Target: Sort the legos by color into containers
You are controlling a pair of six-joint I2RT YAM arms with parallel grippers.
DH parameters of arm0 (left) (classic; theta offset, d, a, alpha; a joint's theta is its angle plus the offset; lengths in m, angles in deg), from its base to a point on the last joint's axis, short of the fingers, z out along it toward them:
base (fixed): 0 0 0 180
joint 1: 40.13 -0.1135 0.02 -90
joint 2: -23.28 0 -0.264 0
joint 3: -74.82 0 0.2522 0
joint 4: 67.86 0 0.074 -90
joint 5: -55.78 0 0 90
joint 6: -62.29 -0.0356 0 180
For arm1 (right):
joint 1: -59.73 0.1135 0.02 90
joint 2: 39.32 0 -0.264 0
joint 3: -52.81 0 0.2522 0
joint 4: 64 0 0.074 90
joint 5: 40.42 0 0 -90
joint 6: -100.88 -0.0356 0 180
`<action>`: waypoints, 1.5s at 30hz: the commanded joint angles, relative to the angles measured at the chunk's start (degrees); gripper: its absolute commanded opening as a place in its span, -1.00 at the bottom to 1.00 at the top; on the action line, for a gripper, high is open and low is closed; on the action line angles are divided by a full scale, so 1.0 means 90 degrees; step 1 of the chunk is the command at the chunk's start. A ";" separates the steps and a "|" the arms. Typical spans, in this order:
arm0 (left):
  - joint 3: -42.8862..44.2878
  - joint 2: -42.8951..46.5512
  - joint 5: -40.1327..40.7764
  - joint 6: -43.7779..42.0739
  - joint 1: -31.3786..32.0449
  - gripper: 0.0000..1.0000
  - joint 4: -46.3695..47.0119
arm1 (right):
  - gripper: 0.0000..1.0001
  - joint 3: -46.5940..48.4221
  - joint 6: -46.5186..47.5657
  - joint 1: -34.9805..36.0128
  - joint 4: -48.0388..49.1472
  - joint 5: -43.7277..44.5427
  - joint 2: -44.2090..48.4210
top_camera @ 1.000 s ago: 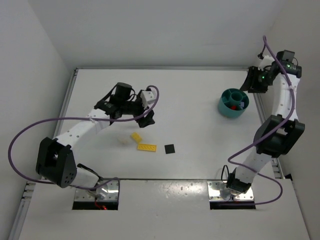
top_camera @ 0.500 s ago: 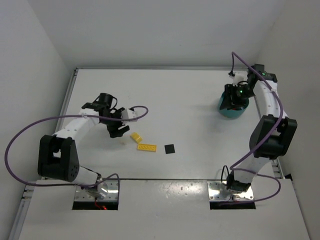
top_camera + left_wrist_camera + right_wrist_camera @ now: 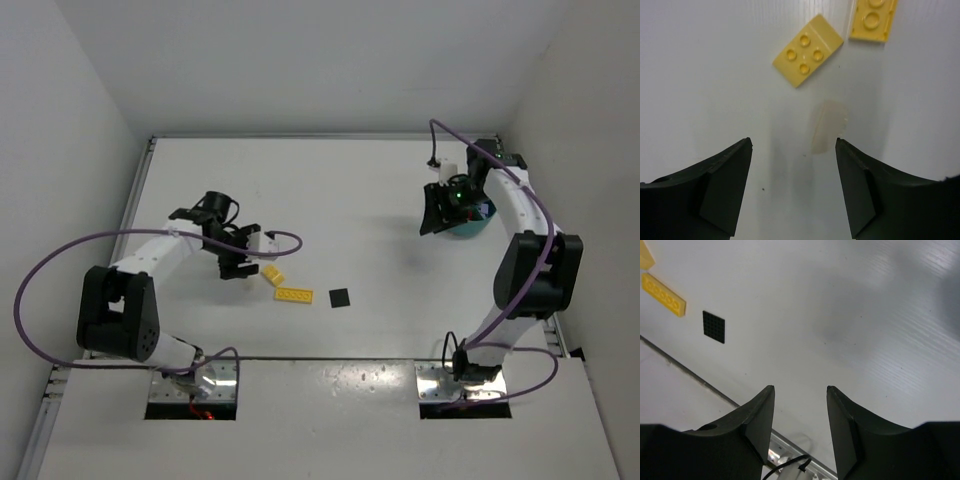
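Well, far left, the left gripper [image 3: 238, 268] is pointed down at the white table [image 3: 380, 180], jaws apart and closed on nothing. Its wrist view shows the left gripper [image 3: 792, 145] with the two dark fingers [image 3: 725, 185] spread wide. A pale cream plastic brick [image 3: 827, 126] lies flat on the table just ahead of the tips, nearer the right-hand finger in that view and touching neither.

Just beyond it sits a small yellow plastic piece with four studs [image 3: 807, 50], seen from above at [image 3: 272, 274]. Next along is a long flat yellow plastic plate [image 3: 294, 295], close beside it but apart. Then, a little further right, a flat black square plastic plate [image 3: 340, 298] lies alone on the table.

Across to the right side, the right gripper [image 3: 430, 218] hangs above bare table, jaws parted with nothing between them. Its own camera, with the right gripper [image 3: 800, 390] in frame, looks back at the black plate [image 3: 713, 326] and the long yellow plate [image 3: 662, 294].

Just beside that gripper sits the round teal plastic bowl [image 3: 466, 229], near the table's right edge and well apart from the loose pieces. The arm covers most of it, so I cannot tell its contents.
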 commanded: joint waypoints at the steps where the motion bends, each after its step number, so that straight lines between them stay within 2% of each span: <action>1: 0.0439 -0.0191 -0.0551 -0.0202 0.0358 0.47 0.0163 | -0.07 -0.0017 -0.0014 0.0163 0.0178 -0.0140 0.0218; 4: 0.0509 -0.0250 -0.0416 -0.0377 0.0504 0.47 0.0105 | -0.07 -0.0017 -0.0014 0.0232 0.0178 -0.0062 0.0219; 8: 0.0080 -0.0104 -0.0152 -0.0544 0.0505 0.47 0.0105 | -0.07 -0.0075 -0.0014 0.0301 0.0119 -0.0062 0.0277; 18: -0.0555 0.0014 0.0424 -0.1168 0.0163 0.47 -0.0208 | -0.07 -0.0075 0.0045 0.0486 0.0061 -0.0062 0.0150; 28: -0.0644 -0.0338 0.0279 -0.0808 0.0231 0.39 0.0377 | -0.07 -0.0017 0.0045 0.0603 0.0061 -0.0003 0.0092; 32: -0.0644 -0.0475 0.0220 -0.0661 0.0348 0.26 0.0525 | -0.07 -0.0017 0.0045 0.0603 0.0061 -0.0003 0.0092; 36: -0.0644 -0.0601 0.0162 -0.0602 0.0475 0.01 0.0593 | -0.07 -0.0017 0.0045 0.0603 0.0061 -0.0003 0.0092; 39: -0.0644 -0.0669 0.0103 -0.0535 0.0475 -0.28 0.0652 | -0.07 -0.0084 0.0045 0.0603 0.0119 -0.0295 0.0160; 45: -0.0322 -0.0913 -0.0296 0.0090 0.0475 -0.53 0.0574 | -0.04 -0.0621 -0.0131 0.0662 0.0500 -0.1106 0.0930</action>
